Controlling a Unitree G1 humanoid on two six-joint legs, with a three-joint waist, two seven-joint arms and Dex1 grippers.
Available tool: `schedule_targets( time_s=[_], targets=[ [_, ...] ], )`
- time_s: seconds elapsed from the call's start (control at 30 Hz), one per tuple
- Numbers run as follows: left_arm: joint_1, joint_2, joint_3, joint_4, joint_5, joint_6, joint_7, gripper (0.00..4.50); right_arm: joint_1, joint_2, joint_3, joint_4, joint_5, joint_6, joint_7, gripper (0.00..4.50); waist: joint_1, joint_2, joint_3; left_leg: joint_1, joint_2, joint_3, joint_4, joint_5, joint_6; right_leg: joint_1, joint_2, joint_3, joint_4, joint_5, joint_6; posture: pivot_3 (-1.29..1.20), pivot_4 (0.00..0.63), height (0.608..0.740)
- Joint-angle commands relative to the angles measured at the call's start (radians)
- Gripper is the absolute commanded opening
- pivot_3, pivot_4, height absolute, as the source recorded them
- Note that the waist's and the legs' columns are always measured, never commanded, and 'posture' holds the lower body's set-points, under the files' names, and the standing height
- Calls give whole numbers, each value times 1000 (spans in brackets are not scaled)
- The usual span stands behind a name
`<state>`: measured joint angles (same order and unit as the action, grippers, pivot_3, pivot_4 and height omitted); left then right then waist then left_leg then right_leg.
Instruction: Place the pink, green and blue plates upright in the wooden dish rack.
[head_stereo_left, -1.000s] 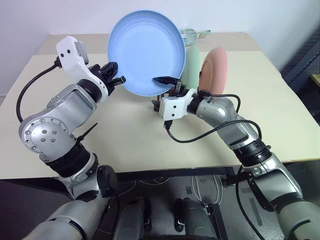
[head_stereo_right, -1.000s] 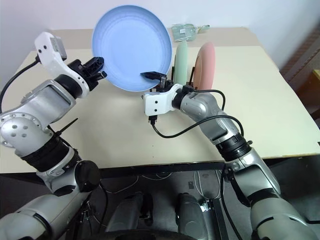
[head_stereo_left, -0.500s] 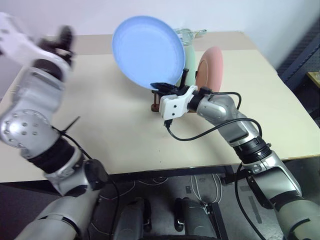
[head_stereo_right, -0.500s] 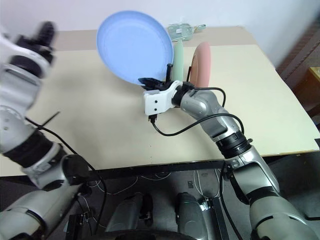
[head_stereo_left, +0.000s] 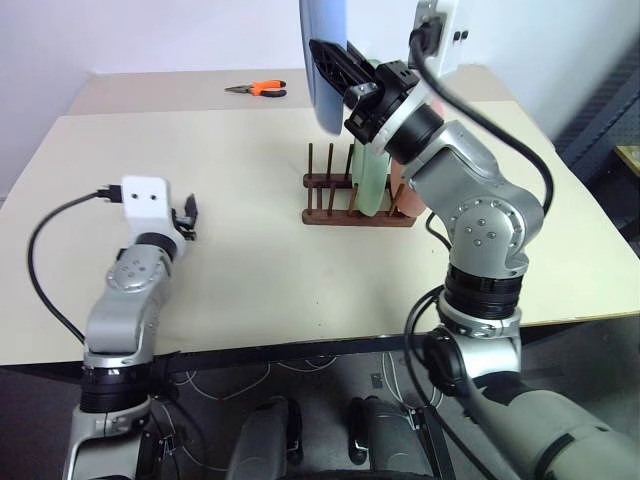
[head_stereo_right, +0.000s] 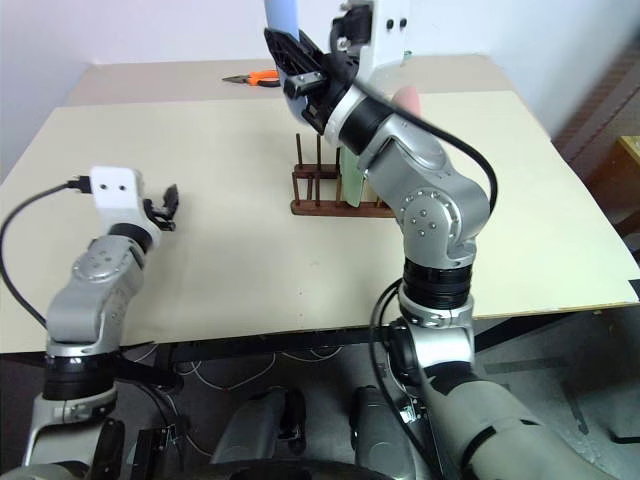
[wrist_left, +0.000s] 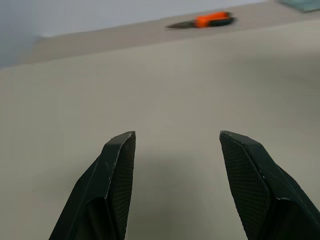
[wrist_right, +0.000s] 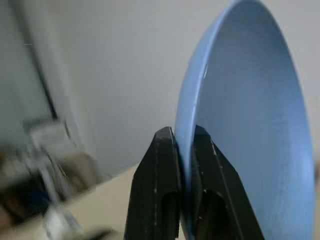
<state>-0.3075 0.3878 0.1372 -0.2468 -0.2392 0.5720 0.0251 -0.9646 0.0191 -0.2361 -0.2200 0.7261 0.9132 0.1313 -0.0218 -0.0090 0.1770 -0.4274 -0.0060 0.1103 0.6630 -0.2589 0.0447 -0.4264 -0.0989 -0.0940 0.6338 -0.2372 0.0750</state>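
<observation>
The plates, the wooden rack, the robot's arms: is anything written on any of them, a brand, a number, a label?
None: no readable word, number or sign stands on the light blue round plastic plate, the dark brown wooden dish rack or the white camera box on the left wrist.

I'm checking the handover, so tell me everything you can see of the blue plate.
The blue plate is round, light blue, matte like plastic, with a shallow raised rim. It is turned edge-on and upright, held in the air above the wooden dish rack, not yet in it. The right gripper has its jaws shut on the rim; nothing else touches it.
</observation>
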Motion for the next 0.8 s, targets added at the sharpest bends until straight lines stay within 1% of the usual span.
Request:
schedule_targets(
  time_s=[0.03,0.13,0.3,0.53,0.8],
  targets=[
    [20,-2,4,-34,35,-30,-17,2715,-58,42,-74,-8,124,93,-140,0,-2,0,0,0,0,0,0,1,0,-1,0,0,1,0,-1,0,150,740],
    [34,-11,-1,-45,39,-32,-36,2715,-71,65,-125,28,194,138,-228,0,2,0,0,0,1,1,0,1,1,-1,1,0,1,-1,-1,0,150,740],
    [30,-20,7,-61,46,-16,-46,2715,-82,58,-147,77,236,150,-302,0,6,0,0,0,1,1,0,1,1,-1,0,0,1,-1,-1,0,150,740],
    [45,-31,-7,-125,13,-2,-114,2715,-71,15,-116,137,207,117,-301,0,3,0,0,-1,1,1,0,1,2,-1,1,0,1,-1,-1,0,150,740],
    [104,-29,-23,-197,-52,1,-247,2715,-80,-10,-104,219,194,100,-287,0,2,0,0,-1,1,1,0,1,2,-1,1,0,1,-1,-1,0,150,740]
  ],
)
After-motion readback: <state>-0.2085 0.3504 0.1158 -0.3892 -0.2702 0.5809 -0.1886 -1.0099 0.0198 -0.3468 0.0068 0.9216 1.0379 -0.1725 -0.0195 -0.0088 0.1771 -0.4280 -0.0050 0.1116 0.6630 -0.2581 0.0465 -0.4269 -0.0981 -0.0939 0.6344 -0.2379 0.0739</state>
